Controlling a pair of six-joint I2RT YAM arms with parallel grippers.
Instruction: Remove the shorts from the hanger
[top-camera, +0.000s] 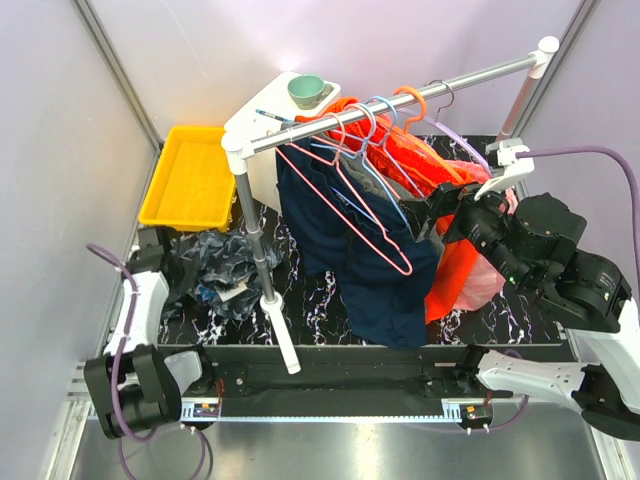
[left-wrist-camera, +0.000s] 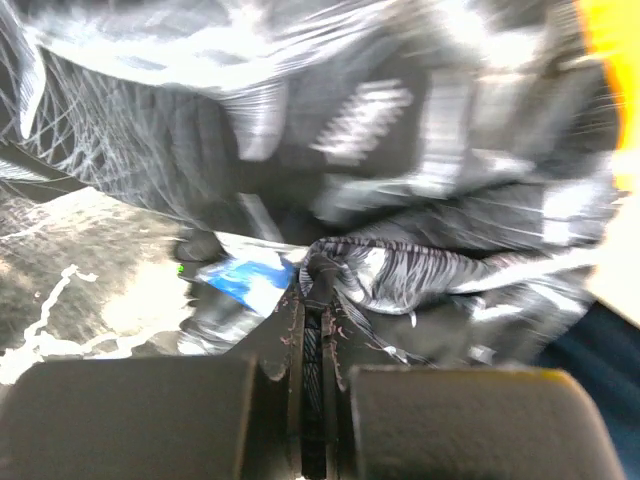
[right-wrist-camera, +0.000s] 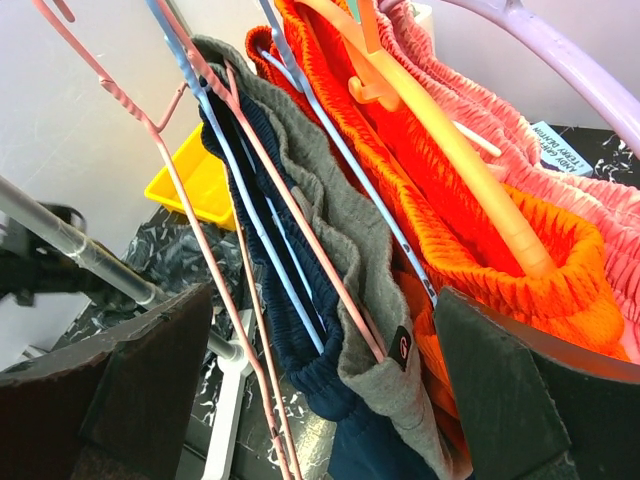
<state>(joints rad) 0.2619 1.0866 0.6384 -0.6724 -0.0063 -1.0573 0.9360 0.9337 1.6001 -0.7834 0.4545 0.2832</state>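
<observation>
On the left: bent low and stretched forward over the black marbled desk (top-camera: 320, 300), wrist close to the surface. With the left pincer (left-wrist-camera: 315, 300) pressed together, pinching a twisted fold of the dark grey-black fabric shorts printed with pale leaf shapes (left-wrist-camera: 400, 150). Crumpled in a heap on the desk just beyond those fingertips, off the rail altogether. Just left of the pinched fold, a small blue-and-white label (left-wrist-camera: 245, 280), too blurred to read.

On the right: raised well off the desk, elbow folded, wrist turned toward the silver metal clothes rail (top-camera: 390, 100). With the right pincer (right-wrist-camera: 322, 320) spread wide, gripping nothing, held up against the hanging clothes. Between its two fingers, a grey fabric garment (right-wrist-camera: 340, 250) and a plain navy garment (right-wrist-camera: 275, 300), side by side. Nearer its left finger, the thin pink wire hanger (top-camera: 340, 212), bare, hooked on the rail and well apart from the shorts. Above its right finger, a bright orange ribbed garment (right-wrist-camera: 440, 230) on an orange plastic hanger (right-wrist-camera: 450, 150). Further right of that finger, a pink gathered garment (right-wrist-camera: 590, 200) under a lilac plastic hanger (right-wrist-camera: 560, 65). Beyond the left finger, lower down, a yellow plastic tray (right-wrist-camera: 195, 180).
</observation>
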